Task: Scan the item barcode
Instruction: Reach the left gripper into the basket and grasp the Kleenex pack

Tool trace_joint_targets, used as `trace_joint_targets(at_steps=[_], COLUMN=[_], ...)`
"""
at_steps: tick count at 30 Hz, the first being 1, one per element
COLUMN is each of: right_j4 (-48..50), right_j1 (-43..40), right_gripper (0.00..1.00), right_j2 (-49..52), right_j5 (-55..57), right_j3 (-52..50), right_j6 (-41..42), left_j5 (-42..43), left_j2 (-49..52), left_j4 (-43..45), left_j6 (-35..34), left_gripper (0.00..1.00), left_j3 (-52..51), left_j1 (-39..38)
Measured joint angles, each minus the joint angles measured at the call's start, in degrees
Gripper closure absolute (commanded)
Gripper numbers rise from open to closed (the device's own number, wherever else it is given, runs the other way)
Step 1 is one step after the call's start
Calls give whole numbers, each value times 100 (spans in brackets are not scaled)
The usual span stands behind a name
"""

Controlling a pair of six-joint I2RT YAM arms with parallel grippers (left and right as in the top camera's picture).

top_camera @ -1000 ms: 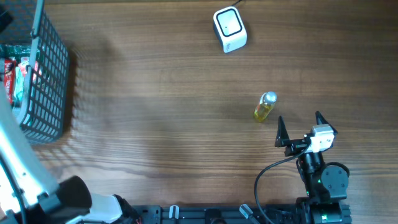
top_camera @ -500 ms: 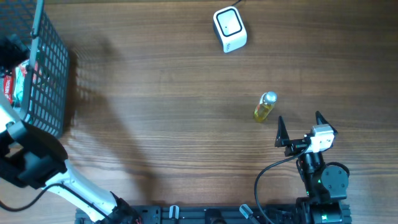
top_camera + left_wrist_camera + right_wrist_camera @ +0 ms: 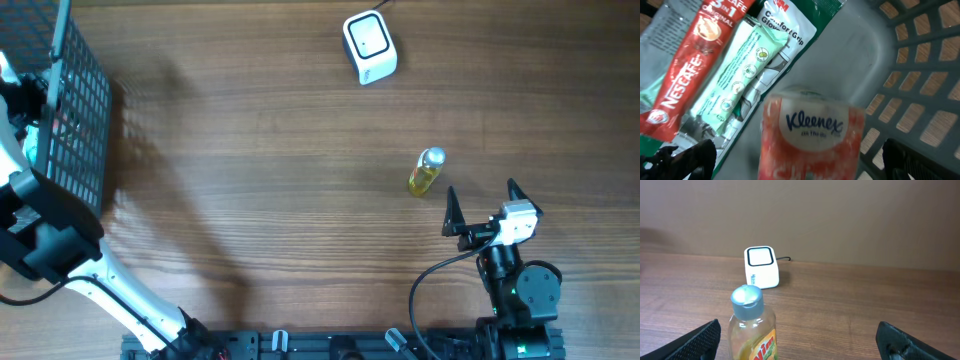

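**A:** Broad wooden tabletop [image 3: 280, 200] here, with the grey basket [image 3: 85, 120] sitting at the upper left of the overhead view.

**B:** The left arm [image 3: 50, 240] runs up the left edge to that basket. Its tool [image 3: 805, 159] hangs over the basket floor, fingers spread wide, gripping nothing.

**A:** And the right tool [image 3: 481, 190]?

**B:** It's at the lower right, fingers flung fully apart, empty and touching nothing.

**A:** The white scanner [image 3: 369, 46] is at top centre, well apart from both tools.

**B:** In the left wrist view a Kleenex pack [image 3: 812, 125] fills the lower middle. It lies in the basket between the two dark fingers, and neither one touches it.

**A:** A yellow bottle [image 3: 426, 171] with a grey cap stands right of centre, just above the right tool, between it and the scanner.

**B:** At the upper left of that wrist view there's a red Nescafé sachet [image 3: 685, 75] and a pale green pack [image 3: 740, 70] beside it. A Comfort Grip glove packet [image 3: 790, 30] lies partly under the green one.
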Motion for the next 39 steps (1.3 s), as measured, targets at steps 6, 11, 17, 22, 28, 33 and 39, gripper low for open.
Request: trace_joint_targets(at_steps=[6,11,17,22,28,33,39], right_j4=[0,0,0,0,0,0,0], right_j1=[0,0,0,0,0,0,0], right_gripper=[0,0,0,0,0,0,0], right_j2=[0,0,0,0,0,0,0], right_j5=[0,0,0,0,0,0,0], right_j3=[0,0,0,0,0,0,0], right_j6=[0,0,0,0,0,0,0], left_j5=[68,81,92,83,83,79,81], left_j2=[13,28,42,42,-13,-898,-2957], left_j4=[330,647,822,859,922,1235,1338], left_j6=[44,46,79,81,76,31,-190], left_gripper=[11,17,37,49,53,54,55], left_j3=[-328,-732,-789,-789,-800,-907,-905], left_j1=[0,0,-9,-4,-4,-4,-28])
